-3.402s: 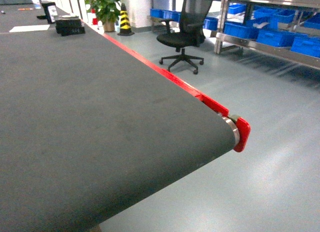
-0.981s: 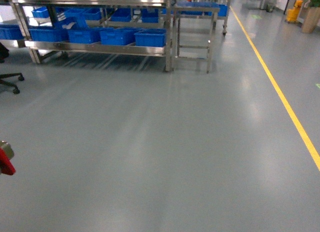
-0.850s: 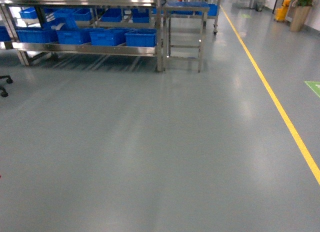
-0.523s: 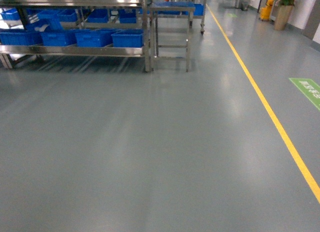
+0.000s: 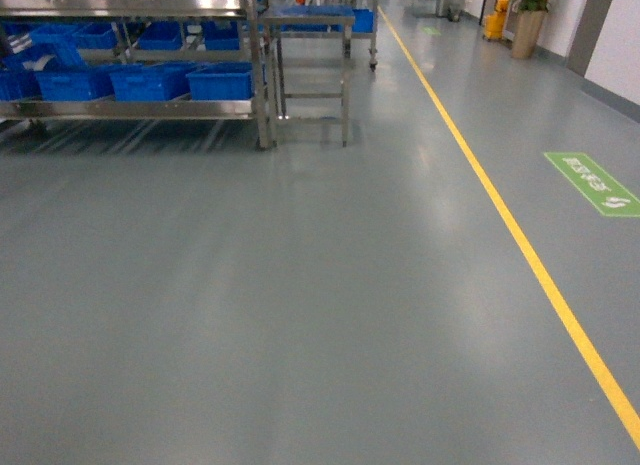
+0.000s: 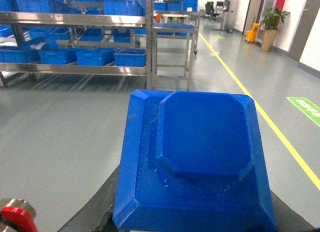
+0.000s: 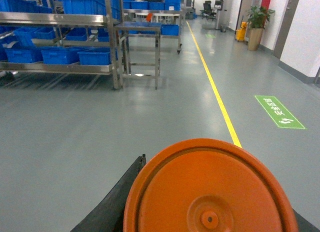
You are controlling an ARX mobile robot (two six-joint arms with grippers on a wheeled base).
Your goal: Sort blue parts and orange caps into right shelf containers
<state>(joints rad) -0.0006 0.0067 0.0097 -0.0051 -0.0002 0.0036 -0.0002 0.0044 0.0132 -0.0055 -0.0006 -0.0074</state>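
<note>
Right in front of our left wrist camera sits a chunky blue plastic part (image 6: 195, 157) with a raised flat top and slanted sides. It fills the low middle of that view, and we judge our left pincer is closed on it, though the fingers themselves hide under it. Close up to our right wrist camera sits a round orange plastic cap (image 7: 210, 189) with a small hub in its middle. We judge our right pincer holds it the same way; its fingers are hidden too.

Both pieces ride with us, one on each arm, so neither is in the head view.

Far off stands a shiny metal shelf rack (image 5: 150, 55) full of bright blue plastic crates (image 5: 150, 82) with thick rims. It lies ahead and to the left of us, well apart from both pincers. Our left arm is on the nearer side. A small metal step table (image 5: 310, 80) stands just beside the rack's right end.

A long yellow floor line (image 5: 500, 215) runs away on our right over grey floor (image 5: 300, 315).

We think we must roll left and forward before we can drop anything in.
</note>
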